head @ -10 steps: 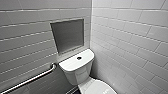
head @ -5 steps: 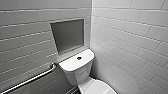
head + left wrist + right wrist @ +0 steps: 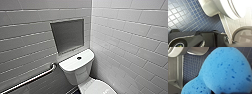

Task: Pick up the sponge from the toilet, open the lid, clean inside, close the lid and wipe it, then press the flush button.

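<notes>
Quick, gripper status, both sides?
Left gripper: cannot be told.
Right gripper: closed, holding the sponge.

A white toilet (image 3: 76, 71) stands in a corner between two pale tiled walls (image 3: 130, 37). A small dark flush button (image 3: 79, 58) sits mid-tank. The closed lid (image 3: 98, 88) shows at the bottom edge. A grey recess (image 3: 68, 35) is above the tank, and a metal grab bar (image 3: 30, 80) slants along the left wall.
</notes>
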